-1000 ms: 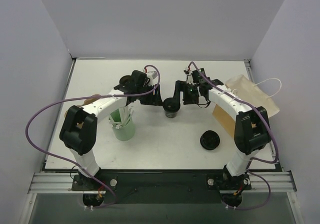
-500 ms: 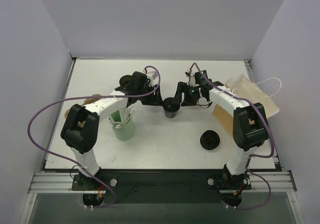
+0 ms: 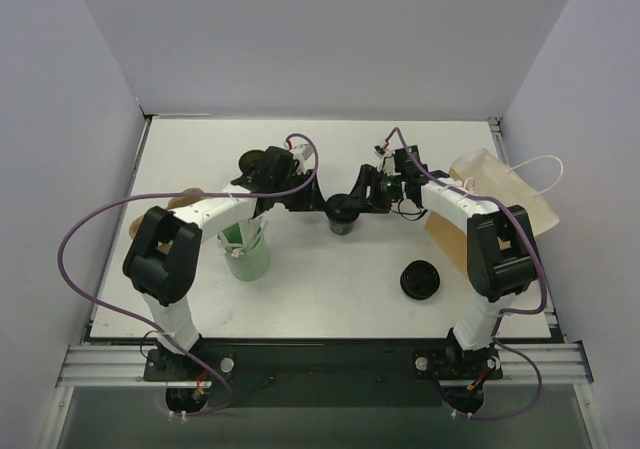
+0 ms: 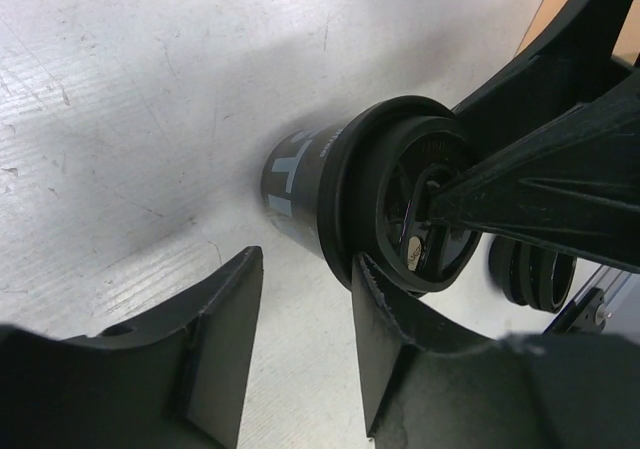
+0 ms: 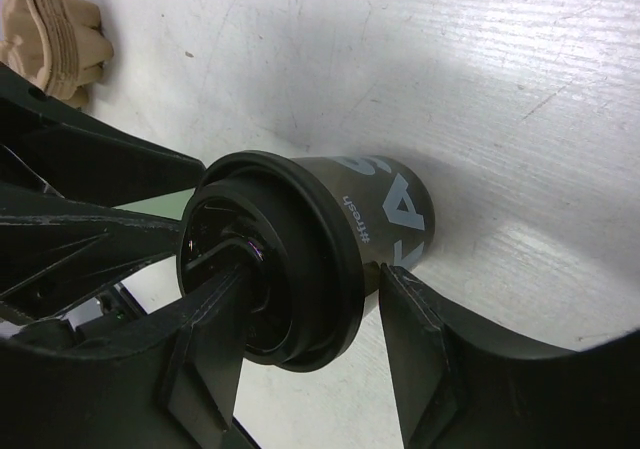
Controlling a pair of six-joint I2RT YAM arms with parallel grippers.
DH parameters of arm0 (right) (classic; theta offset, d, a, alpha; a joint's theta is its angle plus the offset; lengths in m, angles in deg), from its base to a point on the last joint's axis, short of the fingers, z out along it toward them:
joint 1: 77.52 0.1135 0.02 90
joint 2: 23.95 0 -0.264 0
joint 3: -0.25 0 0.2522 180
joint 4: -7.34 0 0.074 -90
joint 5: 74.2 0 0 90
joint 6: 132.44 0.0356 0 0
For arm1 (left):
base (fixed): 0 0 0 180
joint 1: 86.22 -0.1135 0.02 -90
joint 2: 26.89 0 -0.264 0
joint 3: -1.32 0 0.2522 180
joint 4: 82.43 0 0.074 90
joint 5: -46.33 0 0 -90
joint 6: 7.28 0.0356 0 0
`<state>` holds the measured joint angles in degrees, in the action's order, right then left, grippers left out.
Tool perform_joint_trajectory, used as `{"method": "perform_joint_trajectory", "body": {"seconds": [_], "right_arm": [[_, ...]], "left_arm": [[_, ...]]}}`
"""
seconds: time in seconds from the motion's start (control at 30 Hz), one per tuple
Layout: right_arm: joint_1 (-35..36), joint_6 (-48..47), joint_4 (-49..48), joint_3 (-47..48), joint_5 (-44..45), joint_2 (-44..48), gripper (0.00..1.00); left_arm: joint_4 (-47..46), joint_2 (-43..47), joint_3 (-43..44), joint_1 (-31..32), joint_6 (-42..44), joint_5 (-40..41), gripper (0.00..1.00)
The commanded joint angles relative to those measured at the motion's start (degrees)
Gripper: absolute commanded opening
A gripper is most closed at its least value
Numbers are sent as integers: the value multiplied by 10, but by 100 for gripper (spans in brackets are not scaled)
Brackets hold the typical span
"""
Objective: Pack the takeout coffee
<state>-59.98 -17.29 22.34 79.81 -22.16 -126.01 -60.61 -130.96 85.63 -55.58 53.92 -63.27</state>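
The takeout coffee (image 3: 342, 213) is a small black cup with white lettering and a black lid on it, standing mid-table. It shows in the left wrist view (image 4: 298, 181) and the right wrist view (image 5: 395, 214). My left gripper (image 3: 318, 202) is open just left of the cup; in its own view (image 4: 305, 269) the cup's edge lies between the jaws, and the right finger (image 4: 392, 344) touches the lid's rim. My right gripper (image 3: 362, 191) is open and straddles the rim (image 5: 310, 274): one finger (image 5: 205, 354) lies across the lid top, the other (image 5: 425, 364) against the cup's wall.
A green cup (image 3: 245, 256) holding white items stands front left. A loose flat black lid (image 3: 420, 281) lies front right, also in the left wrist view (image 4: 530, 269). A brown paper bag (image 3: 500, 194) lies at the right edge. A tan ribbed object (image 5: 60, 29) lies far left.
Both grippers have closed in on the cup, the left from the left and the right from the right. The right finger now lies over the lid. The cup has stayed put.
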Motion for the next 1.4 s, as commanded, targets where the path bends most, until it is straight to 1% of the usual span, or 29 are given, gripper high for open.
{"method": "perform_joint_trajectory", "body": {"seconds": [0.0, 0.23, 0.5, 0.67, 0.87, 0.97, 1.07, 1.1, 1.2, 1.27, 1.3, 1.37], "right_arm": [[-7, -3, 23, -49, 60, -44, 50], [-15, 10, 11, -82, 68, -60, 49], [-24, 10, -3, -108, 77, -70, 46], [-26, 3, -4, -114, 86, -71, 45], [-26, 0, -2, -114, 95, -72, 44], [-22, -9, -1, -114, 99, -68, 44], [-20, -19, 3, -110, 90, -68, 44], [-18, -29, 2, -109, 83, -67, 44], [-15, -45, 12, -100, 57, -60, 44], [-15, -51, 20, -82, 42, -64, 44], [-16, -58, 34, -75, 42, -65, 44], [-15, -66, 45, -56, 32, -68, 44]], "left_arm": [[35, -13, -29, 1, -6, 87, 46], [97, -22, -42, 1, -22, 160, 40], [104, -53, -61, 2, -46, 174, 40], [132, -75, -59, 12, -50, 192, 40], [154, -75, -57, 27, -46, 249, 40], [152, -72, -66, 35, -50, 247, 40], [137, -67, -68, 36, -53, 221, 40], [117, -61, -69, 34, -53, 172, 40], [65, -12, -69, 29, -50, 86, 43], [48, 15, -40, 28, -45, 27, 46], [48, 20, -25, 25, -44, -22, 47], [40, 32, 14, 18, -42, -60, 50]]}}
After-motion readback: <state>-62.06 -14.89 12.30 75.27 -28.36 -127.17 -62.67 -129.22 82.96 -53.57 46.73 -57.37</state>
